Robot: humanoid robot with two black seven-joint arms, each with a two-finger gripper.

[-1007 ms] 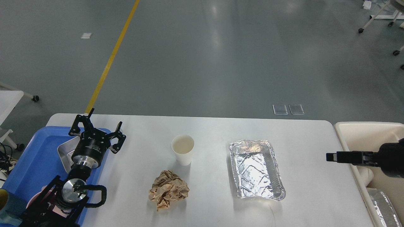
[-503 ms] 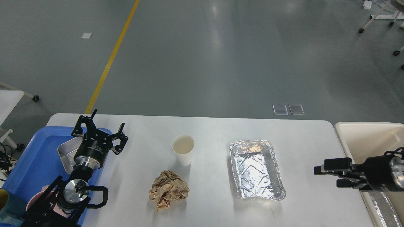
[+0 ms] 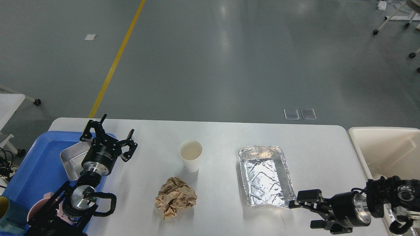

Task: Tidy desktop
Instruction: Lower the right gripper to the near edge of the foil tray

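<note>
1. My right hand [image 3: 303, 209] has come down and in from the right edge of the tabletop [image 3: 223, 137] over the last second. It was out over the beige bin [image 3: 377, 147]; now it sits low by the near right corner, just beside the near end of the foil tray [image 3: 265, 175].
2. Its fingers are spread and hold nothing. I judge this is the approach to the foil tray, probably to carry it to the bin.
3. My left hand [image 3: 110, 139] has edged a little inward. It hangs over the left edge, above the rim of the blue tray [image 3: 39, 157], fingers spread and empty.
4. The tabletop itself fills the middle of the view and is not yet tidy. A white paper cup [image 3: 190, 155] stands upright near the centre, a crumpled brown paper ball [image 3: 175, 196] lies nearer me, and the foil tray lies to the right of both. None of them has shifted.
5. Hard to make out:
   - whether my right fingertip already touches the foil rim; I cannot tell.
   - the metal pan [image 3: 70, 157] in the blue tray, partly covered by my left arm.
   - the near edge of the tabletop and the bin's contents, cut off by the frame.
</note>
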